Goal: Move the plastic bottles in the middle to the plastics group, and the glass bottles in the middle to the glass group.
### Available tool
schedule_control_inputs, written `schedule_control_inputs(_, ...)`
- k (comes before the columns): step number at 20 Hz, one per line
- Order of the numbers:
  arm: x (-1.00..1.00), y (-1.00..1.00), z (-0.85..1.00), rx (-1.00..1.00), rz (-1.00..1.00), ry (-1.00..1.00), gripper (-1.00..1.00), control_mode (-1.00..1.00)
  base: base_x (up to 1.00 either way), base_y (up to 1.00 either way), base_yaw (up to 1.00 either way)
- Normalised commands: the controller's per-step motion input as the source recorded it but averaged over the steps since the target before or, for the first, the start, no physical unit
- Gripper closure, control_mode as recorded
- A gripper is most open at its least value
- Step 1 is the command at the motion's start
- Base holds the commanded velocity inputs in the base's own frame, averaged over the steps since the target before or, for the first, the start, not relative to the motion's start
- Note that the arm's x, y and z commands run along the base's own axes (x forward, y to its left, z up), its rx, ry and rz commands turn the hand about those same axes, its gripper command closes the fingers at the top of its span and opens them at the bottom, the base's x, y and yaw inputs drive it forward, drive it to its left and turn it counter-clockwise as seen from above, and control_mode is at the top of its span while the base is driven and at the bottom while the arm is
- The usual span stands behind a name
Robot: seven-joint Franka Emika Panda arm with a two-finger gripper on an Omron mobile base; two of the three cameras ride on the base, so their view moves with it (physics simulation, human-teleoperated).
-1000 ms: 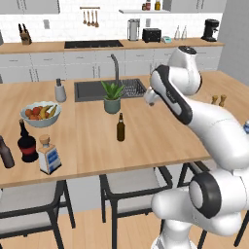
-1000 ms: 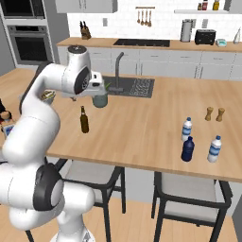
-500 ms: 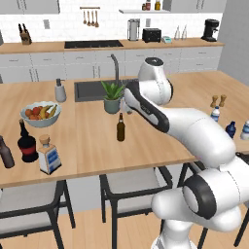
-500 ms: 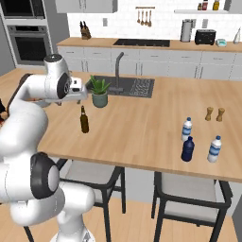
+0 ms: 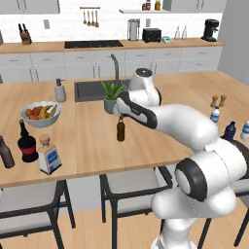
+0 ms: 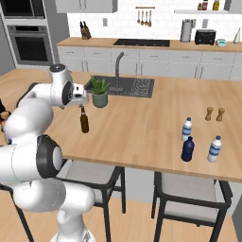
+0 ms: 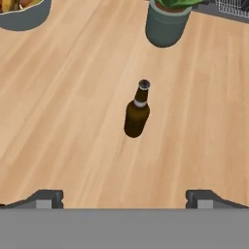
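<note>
The slim brown beer bottle [image 5: 120, 129] [image 6: 84, 120] stands upright on the island, in front of the potted plant. My gripper [image 5: 119, 111] [image 6: 81, 104] [image 7: 125, 199] hovers just above it, open and holding nothing. In the hand view the bottle [image 7: 137, 114] stands ahead of the wide-apart fingertips [image 7: 46, 198]. The square clear bottle with tan stopper [image 5: 48, 154] stands at the left, beside the round-bellied black bottle [image 5: 26, 143] and the plain dark-brown bottle [image 5: 6, 152]. The stubby dark-blue bottle [image 5: 229, 131] [image 6: 188, 149] stands among the white blue-labelled bottles [image 6: 187, 129] [image 6: 215, 149].
The potted plant [image 5: 112, 96] [image 6: 99, 92] [image 7: 168, 24] stands just behind the beer bottle, with the sink [image 6: 120, 87] beyond it. A fruit bowl [image 5: 40, 114] and a grey soap dispenser [image 5: 60, 91] are at the left. Two wooden-topped shakers [image 6: 214, 114] stand at the right.
The arm has swung from the right side of the island leftward and now holds the gripper over the beer bottle. The bottles have not moved.
</note>
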Motion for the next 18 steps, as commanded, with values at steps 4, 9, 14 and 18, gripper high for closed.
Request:
schedule_control_inputs(4,0.67,0.0,-0.28,0.0,0.0,0.0,-1.0,-1.0,0.0,0.0,0.0)
schedule_control_inputs(9,0.64,0.0,-0.25,0.0,-0.03,0.0,-1.0,-1.0,0.0,0.0,0.0)
schedule_control_inputs(14,0.27,0.16,-0.25,0.0,-0.03,0.01,-1.0,-1.0,0.0,0.0,0.0)
schedule_control_inputs(18,0.16,0.09,-0.22,0.0,-0.02,0.0,-1.0,-1.0,0.0,0.0,0.0)
